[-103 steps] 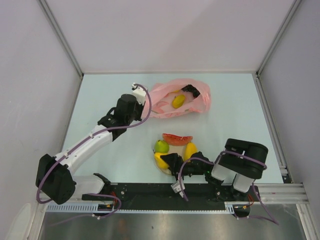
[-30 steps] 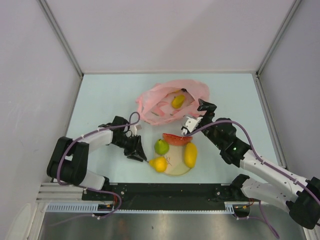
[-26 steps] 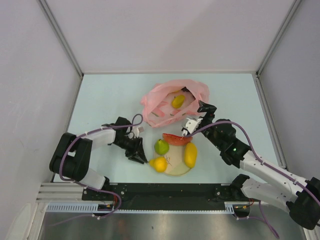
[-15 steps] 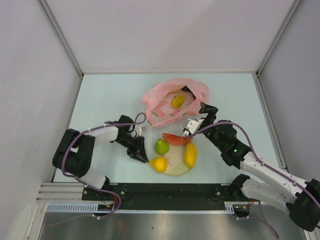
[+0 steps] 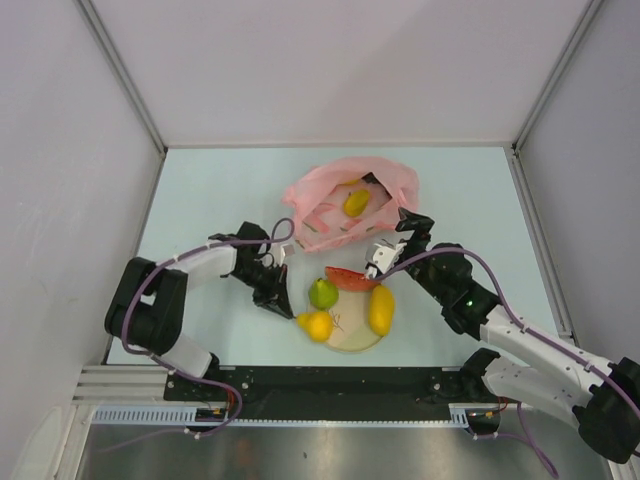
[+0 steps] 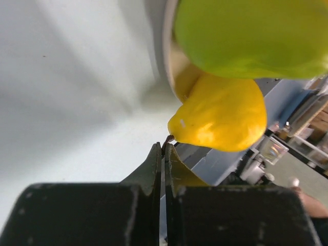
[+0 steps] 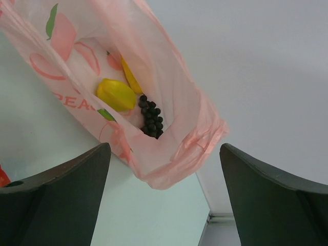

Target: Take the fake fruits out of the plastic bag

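The pink plastic bag [image 5: 335, 195] lies at the back, its mouth open. Inside it are a yellow fruit [image 5: 356, 203] and a dark grape bunch [image 5: 380, 184]. The right wrist view shows the bag [image 7: 169, 128], the yellow fruit [image 7: 117, 95], the grapes [image 7: 151, 118] and a second yellow piece [image 7: 131, 77]. My right gripper [image 5: 408, 228] is open and empty, just in front of the bag's mouth. On the cream plate [image 5: 355, 343] sit a yellow pear, a green pear [image 5: 322, 293], a mango [image 5: 381, 308] and a watermelon slice [image 5: 352, 277]. My left gripper [image 5: 289, 311] is shut, its tips at the yellow pear's stem [image 6: 169, 138].
The left wrist view shows the yellow pear and the green pear [image 6: 251, 36] very close in front of the fingertips [image 6: 156, 159]. The table is pale green with grey walls on three sides. The black rail [image 5: 330, 385] runs along the near edge.
My left arm has come down from beside the bag, its gripper now by the yellow pear. My right gripper has moved far back, up and a little right toward the bag's mouth. The fruits have not moved.
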Controlling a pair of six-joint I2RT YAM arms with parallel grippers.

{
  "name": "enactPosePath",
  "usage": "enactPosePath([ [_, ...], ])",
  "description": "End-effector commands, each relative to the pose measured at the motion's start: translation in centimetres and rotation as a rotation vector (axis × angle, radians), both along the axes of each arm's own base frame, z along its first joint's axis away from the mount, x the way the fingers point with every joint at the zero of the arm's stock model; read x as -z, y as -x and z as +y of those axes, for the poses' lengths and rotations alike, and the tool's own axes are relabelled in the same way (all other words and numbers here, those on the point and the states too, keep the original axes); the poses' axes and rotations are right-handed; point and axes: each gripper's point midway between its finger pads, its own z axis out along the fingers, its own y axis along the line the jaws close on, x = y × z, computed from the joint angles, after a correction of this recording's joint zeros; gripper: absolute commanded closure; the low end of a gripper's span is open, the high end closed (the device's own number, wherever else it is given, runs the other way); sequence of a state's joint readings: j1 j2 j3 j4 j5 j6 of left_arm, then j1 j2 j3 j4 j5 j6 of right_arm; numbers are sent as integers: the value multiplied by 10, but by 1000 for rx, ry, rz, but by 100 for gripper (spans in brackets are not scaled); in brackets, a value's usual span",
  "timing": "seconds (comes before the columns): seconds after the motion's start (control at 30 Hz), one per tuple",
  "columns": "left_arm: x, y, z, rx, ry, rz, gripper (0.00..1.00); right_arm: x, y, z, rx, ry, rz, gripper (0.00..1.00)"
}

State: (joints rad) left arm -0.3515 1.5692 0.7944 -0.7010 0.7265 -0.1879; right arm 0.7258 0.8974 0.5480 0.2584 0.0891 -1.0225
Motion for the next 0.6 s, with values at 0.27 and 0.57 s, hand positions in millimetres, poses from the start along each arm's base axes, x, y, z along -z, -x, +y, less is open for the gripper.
enactPosePath([
  [0.27, -93, -39, 16, 142, -41, -553, 100, -12, 3, 3, -36, -3, -54, 7],
  [0.57, -162, -39, -20, 615, 100, -1020, 100, -28, -30, -2, 68, -155, -6, 8],
])
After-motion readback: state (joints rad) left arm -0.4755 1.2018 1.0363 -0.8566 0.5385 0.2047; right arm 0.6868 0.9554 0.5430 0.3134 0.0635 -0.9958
